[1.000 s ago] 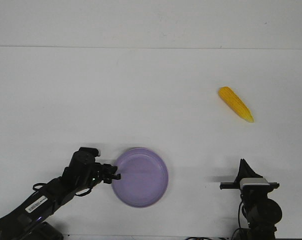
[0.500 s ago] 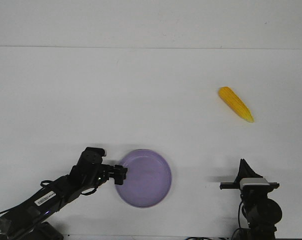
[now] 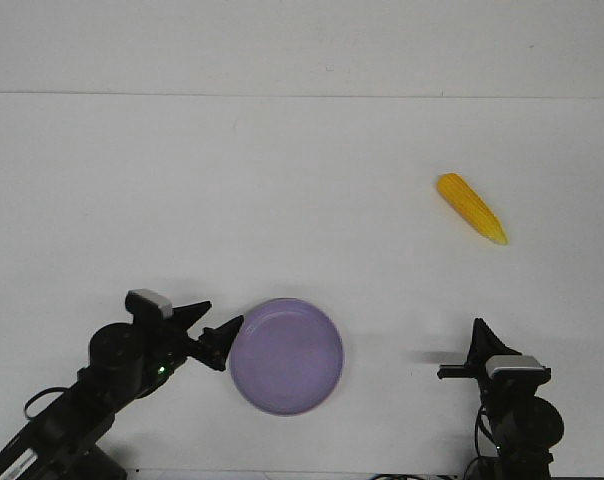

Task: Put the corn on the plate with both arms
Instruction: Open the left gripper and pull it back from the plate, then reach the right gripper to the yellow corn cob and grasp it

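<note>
On the white table (image 3: 302,200), the lavender plate (image 3: 287,356) lies near the front edge beside the left gripper (image 3: 216,334), its fingers spread and empty; right gripper (image 3: 479,340) closed and empty; corn (image 3: 471,208) far right, well apart.

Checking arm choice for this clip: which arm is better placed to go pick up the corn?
The right arm, probably. The corn lies on the table's right side, ahead of the right gripper, with nothing between them. The left gripper sits open at the plate's left rim, with the plate between it and the corn.
</note>
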`<state>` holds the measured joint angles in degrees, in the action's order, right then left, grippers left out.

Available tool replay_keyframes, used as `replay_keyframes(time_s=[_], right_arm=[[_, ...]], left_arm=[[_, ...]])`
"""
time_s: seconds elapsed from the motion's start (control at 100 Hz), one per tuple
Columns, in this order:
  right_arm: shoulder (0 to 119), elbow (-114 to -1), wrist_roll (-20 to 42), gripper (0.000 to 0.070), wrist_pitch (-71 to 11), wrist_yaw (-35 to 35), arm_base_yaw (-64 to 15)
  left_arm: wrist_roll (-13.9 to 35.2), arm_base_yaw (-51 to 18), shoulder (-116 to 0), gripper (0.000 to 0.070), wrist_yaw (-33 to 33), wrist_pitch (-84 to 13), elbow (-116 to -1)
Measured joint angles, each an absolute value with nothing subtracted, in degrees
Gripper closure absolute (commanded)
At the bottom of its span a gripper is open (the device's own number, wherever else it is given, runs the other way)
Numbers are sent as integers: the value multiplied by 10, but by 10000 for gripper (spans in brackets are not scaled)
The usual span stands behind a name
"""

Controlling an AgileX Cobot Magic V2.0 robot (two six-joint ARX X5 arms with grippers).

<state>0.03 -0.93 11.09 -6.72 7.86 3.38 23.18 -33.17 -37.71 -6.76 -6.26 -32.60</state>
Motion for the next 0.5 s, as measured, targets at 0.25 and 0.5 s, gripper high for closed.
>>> replay_keyframes(time_s=[0.25,0.5], right_arm=[[37,-98,187,393,-55,45,34],[300,-335,123,130,-110,37,34]], left_arm=[[222,-331,-209,202,14,-218,-326],[222,-331,-151,202,27,-265,-326]])
